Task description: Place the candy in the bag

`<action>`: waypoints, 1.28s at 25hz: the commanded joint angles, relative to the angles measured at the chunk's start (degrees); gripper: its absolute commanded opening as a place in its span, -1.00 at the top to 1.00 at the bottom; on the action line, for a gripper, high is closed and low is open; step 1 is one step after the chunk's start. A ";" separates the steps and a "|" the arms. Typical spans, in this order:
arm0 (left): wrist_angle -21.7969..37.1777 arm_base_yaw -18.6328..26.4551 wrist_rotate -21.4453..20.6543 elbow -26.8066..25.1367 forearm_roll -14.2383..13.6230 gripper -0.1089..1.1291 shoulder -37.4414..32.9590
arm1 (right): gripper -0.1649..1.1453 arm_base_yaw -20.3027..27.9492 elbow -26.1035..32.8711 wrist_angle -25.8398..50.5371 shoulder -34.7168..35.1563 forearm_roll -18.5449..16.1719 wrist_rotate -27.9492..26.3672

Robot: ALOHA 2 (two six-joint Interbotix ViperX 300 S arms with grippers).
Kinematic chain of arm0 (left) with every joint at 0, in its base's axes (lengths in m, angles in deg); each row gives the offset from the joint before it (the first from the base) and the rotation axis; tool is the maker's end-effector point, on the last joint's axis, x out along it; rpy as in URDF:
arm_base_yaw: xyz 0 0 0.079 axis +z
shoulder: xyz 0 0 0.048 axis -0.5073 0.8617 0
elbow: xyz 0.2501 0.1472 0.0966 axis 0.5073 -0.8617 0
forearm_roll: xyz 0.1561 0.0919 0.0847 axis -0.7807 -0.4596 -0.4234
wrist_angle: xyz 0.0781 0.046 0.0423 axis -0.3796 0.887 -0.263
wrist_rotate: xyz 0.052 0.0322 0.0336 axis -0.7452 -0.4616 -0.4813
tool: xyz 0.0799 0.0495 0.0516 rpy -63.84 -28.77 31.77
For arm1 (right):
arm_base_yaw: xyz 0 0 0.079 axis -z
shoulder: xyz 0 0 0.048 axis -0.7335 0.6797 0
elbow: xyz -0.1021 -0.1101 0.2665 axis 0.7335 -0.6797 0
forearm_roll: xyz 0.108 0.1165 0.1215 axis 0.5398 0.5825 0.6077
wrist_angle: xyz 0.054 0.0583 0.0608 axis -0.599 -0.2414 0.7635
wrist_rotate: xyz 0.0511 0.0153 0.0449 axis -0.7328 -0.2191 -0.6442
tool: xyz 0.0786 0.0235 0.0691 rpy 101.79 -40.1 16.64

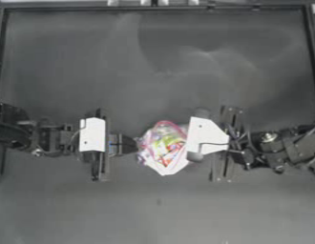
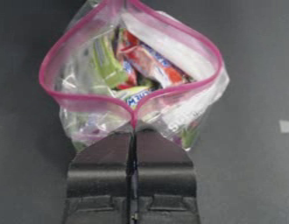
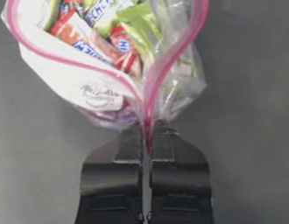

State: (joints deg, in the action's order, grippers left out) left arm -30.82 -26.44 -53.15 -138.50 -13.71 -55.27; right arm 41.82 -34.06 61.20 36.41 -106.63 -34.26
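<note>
The table [image 1: 153, 57] is a dark, matte, flat surface with a thin frame around its edge. Between the two grippers hangs the bag [image 1: 163, 147], clear crinkled plastic with a pink strip looping around its open, teardrop-shaped mouth. The left gripper [image 1: 121, 144] is clamped tight on the strip at one end of the mouth; the right gripper [image 1: 193, 151] pinches the opposite end, jaws closed on it. Inside the bag, just beyond each gripper, lie glossy wrapped sweets [image 2: 147, 65] in red, green and white. Which one is the task's candy cannot be told.
</note>
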 commanded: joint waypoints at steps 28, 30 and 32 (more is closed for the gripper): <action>-0.18 0.70 -1.05 1.76 0.09 0.76 0.53 | -0.72 0.53 0.26 -4.48 -1.76 2.55 -0.88; -0.18 0.70 -1.05 1.76 0.09 0.76 0.44 | -0.81 0.53 0.18 -4.48 -2.72 2.81 -0.88; -0.18 0.70 -1.05 1.67 0.09 0.76 0.53 | -0.79 0.53 0.18 -4.31 -3.69 2.90 -0.79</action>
State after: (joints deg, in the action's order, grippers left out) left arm -30.82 -25.74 -54.20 -137.54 -13.62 -53.34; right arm 42.43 -34.50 56.89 35.18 -103.91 -35.05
